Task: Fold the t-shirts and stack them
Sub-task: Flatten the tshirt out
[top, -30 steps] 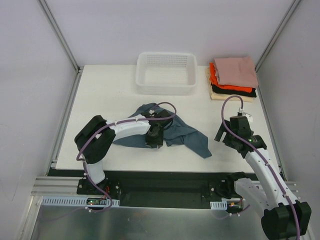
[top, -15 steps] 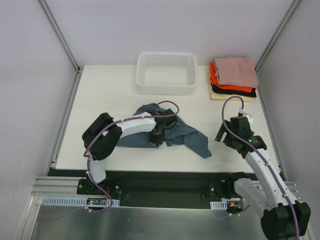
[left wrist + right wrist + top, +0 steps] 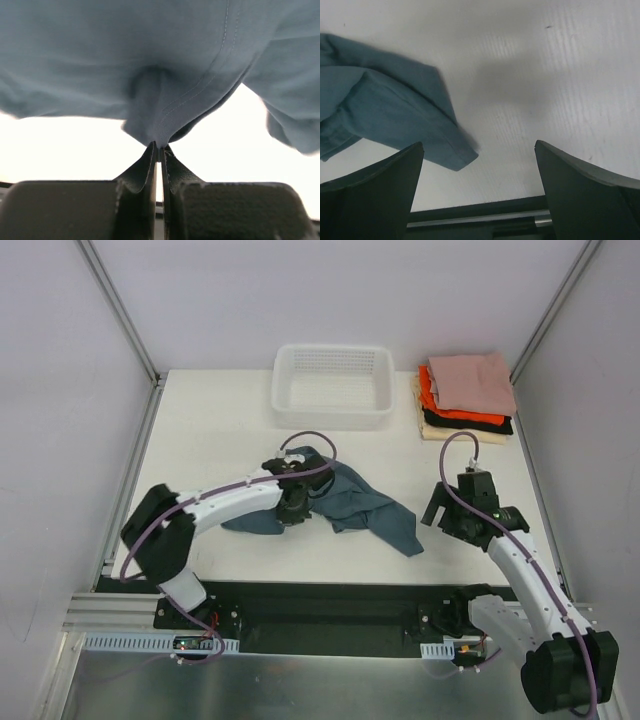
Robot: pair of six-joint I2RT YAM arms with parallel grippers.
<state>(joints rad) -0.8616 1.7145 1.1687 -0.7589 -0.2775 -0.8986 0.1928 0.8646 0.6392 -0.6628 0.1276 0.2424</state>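
Observation:
The slate blue-grey t-shirt lies crumpled in the middle of the table. My left gripper is shut on a pinched fold of it, which is lifted off the table. My right gripper is open and empty, right of the shirt; in its wrist view one shirt corner lies ahead of its spread fingers. A stack of folded t-shirts stands at the back right: dusty pink on top, then orange-red, black and cream.
A white plastic mesh basket stands at the back centre. The white table ends at a black front edge. Grey walls close in both sides.
My left arm has stretched out and its gripper has moved left and back, dragging the pinched shirt fold with it. My right gripper has tilted slightly toward the shirt.

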